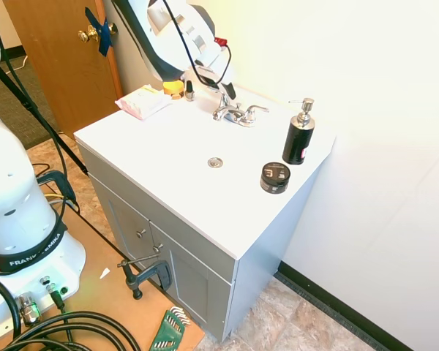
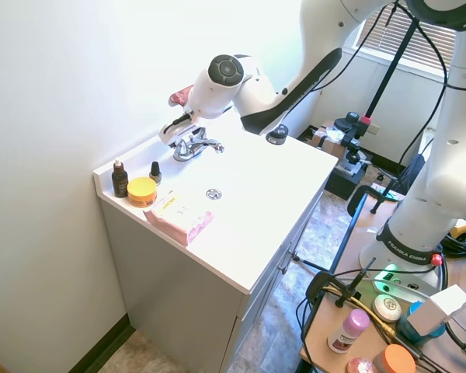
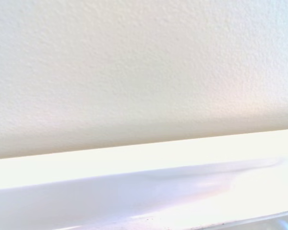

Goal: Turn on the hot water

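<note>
the end effector is hovering at the small shiny chrome faucet, its left lever just beneath; finger state is unclear; reaching step underway; next, pressing that lever sideways.

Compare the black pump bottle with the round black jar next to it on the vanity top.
The black pump bottle is tall and slim; the round black jar is low and wide. The bottle has a silver pump nozzle on top; the jar has a flat lid with pale print. The bottle stands nearer the wall; the jar sits closer to the vanity top's front edge. Both are black, upright, and stand to the same side of the chrome faucet.
</note>
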You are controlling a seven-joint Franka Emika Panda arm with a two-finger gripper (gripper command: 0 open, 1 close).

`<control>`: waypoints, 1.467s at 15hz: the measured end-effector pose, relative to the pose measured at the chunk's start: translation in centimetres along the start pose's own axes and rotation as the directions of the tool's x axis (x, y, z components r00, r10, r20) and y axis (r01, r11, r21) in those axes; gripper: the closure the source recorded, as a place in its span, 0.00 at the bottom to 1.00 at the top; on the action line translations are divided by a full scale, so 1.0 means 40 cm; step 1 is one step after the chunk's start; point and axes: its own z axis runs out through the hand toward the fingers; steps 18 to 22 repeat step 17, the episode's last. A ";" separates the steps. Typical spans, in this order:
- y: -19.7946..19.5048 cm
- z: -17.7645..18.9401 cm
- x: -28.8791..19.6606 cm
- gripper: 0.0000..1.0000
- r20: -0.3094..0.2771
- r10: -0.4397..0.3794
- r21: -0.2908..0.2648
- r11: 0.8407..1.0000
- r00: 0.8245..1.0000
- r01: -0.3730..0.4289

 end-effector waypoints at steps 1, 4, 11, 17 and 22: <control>0.011 0.005 0.011 0.00 -0.006 0.003 -0.007 1.000 1.000 -0.004; 0.047 -0.004 0.027 0.00 -0.002 0.017 -0.016 1.000 1.000 -0.017; 0.156 -0.078 0.010 0.00 0.029 0.041 -0.037 0.999 0.999 -0.040; 0.271 -0.183 0.018 0.00 0.174 0.075 -0.050 0.996 0.982 -0.068; 0.271 -0.183 0.018 0.00 0.174 0.075 -0.050 0.996 0.982 -0.068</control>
